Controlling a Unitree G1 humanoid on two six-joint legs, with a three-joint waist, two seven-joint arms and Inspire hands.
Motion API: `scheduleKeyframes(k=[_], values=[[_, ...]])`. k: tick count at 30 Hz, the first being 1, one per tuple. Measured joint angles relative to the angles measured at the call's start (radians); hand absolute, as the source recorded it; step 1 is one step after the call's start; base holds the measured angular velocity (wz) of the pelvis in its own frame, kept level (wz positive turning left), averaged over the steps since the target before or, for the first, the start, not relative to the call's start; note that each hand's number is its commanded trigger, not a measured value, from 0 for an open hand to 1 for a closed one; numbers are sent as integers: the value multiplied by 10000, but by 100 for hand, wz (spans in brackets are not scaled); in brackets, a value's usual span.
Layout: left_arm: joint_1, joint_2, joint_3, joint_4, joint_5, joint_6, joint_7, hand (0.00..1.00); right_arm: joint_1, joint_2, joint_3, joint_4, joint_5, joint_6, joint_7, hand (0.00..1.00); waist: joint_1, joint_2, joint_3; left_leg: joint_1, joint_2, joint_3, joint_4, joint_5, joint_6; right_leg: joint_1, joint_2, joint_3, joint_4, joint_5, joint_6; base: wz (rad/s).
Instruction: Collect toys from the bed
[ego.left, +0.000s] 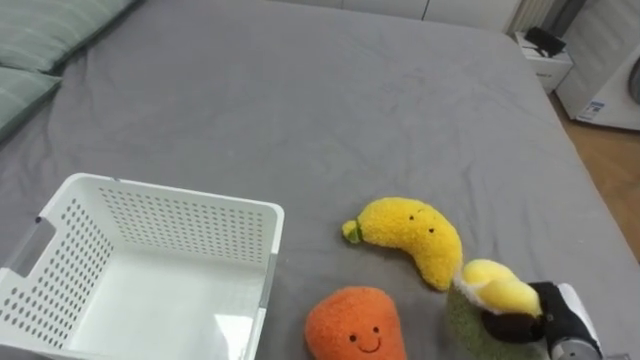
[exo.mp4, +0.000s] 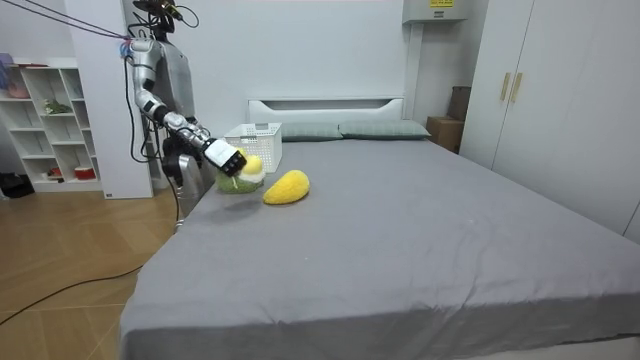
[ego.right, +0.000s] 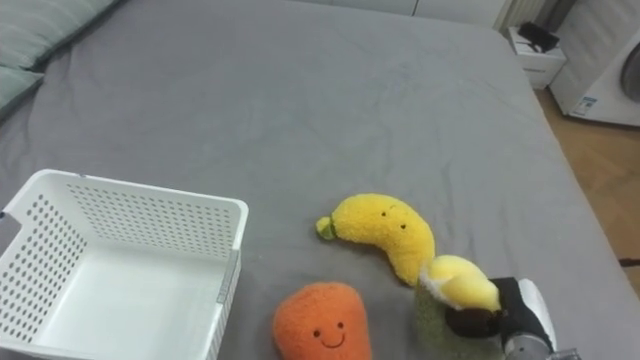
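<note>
Three plush toys lie close together on the grey bed (ego.left: 330, 110). The yellow banana toy (ego.left: 412, 235) is in the middle, and an orange round toy with a smiling face (ego.left: 355, 325) sits at the near edge. My right hand (ego.left: 548, 318) comes in from the lower right. Its dark fingers are curled round a green and yellow plush toy (ego.left: 497, 287) just right of the banana. A white perforated basket (ego.left: 170, 215) stands empty at the lower left. In the room view I stand at the bedside with the right hand (exo.mp4: 226, 158) stretched over the toy (exo.mp4: 247, 172) beside the banana (exo.mp4: 286, 186).
Green pillows (ego.left: 35, 45) lie at the far left of the bed. The bed's right edge drops to a wooden floor (ego.left: 610, 170). A small white cabinet (ego.left: 545, 58) and a white appliance (ego.left: 605, 85) stand beyond it.
</note>
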Motion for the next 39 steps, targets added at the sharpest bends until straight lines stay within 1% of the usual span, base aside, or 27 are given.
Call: scheduleKeyframes(k=[3,6,9,16,18,23,24,26,27,30,35,37,39], values=[[-4,-15,18,9,-28,-20,29,0,-46,-14,-1,-388,6,-29,4,100,-2,30,-19,14,-5,-4,0,0,0,40,-1,-15,0,1,1,1],[12,-29,83,144,-28,-131,78,0,-59,-13,2,-569,6,-1,123,100,4,78,-35,21,-3,-7,-1,0,0,58,-6,-27,9,1,0,0],[39,-40,100,169,-89,-136,103,0,-54,-14,-2,-1215,12,45,277,100,-38,98,-47,53,9,-6,13,1,1,62,-10,-8,91,1,1,0],[11,-60,93,121,-35,-98,92,0,-49,-18,2,-3410,148,182,458,100,-5,22,-72,51,3,-4,23,9,13,69,-22,1,136,1,0,0],[10,-59,93,117,-37,-74,92,0,-49,-18,7,-3590,299,182,458,100,27,-6,-82,51,2,-7,24,9,13,74,-19,-7,135,1,0,0],[-4,-70,68,49,-31,29,93,0,-101,-17,99,-3723,245,252,630,100,108,-80,-59,-37,6,-7,3,9,14,-36,-16,-8,154,2,0,0],[-23,-76,43,-2,-32,72,93,0,-141,-17,113,-3840,229,376,709,100,175,-107,-78,-92,9,-3,4,9,14,-102,-15,-3,176,2,0,-5],[-99,-69,-40,-23,-39,97,92,0,-270,-25,169,-4006,232,537,755,100,262,-86,-64,-152,15,19,14,10,15,-202,-9,8,229,3,-2,-4],[-134,-55,-161,-23,-43,132,94,0,-401,-31,266,-4126,240,629,770,100,288,-58,-22,-151,15,20,20,12,14,-235,-7,3,296,3,-2,0],[-135,-53,-238,-22,-41,184,96,0,-773,-32,589,-4251,239,666,863,100,296,-58,-2,-154,16,-6,32,13,14,-231,-2,-8,288,3,-2,1],[-235,-54,-241,-1,-39,301,97,0,-1190,-28,890,-4582,236,708,1046,100,346,-75,-2,-169,12,-33,15,12,15,-229,-17,-52,281,3,-1,1],[-225,-53,-242,7,-39,312,97,0,-1361,-24,890,-4685,222,793,1052,100,403,-73,-1,-169,12,-32,16,14,17,-225,-20,-71,282,3,-1,0],[-215,-53,-243,20,-40,318,96,0,-1377,-25,892,-4826,236,795,1048,100,527,-67,2,-171,14,-32,15,14,18,-226,-22,-100,282,3,-1,0]])
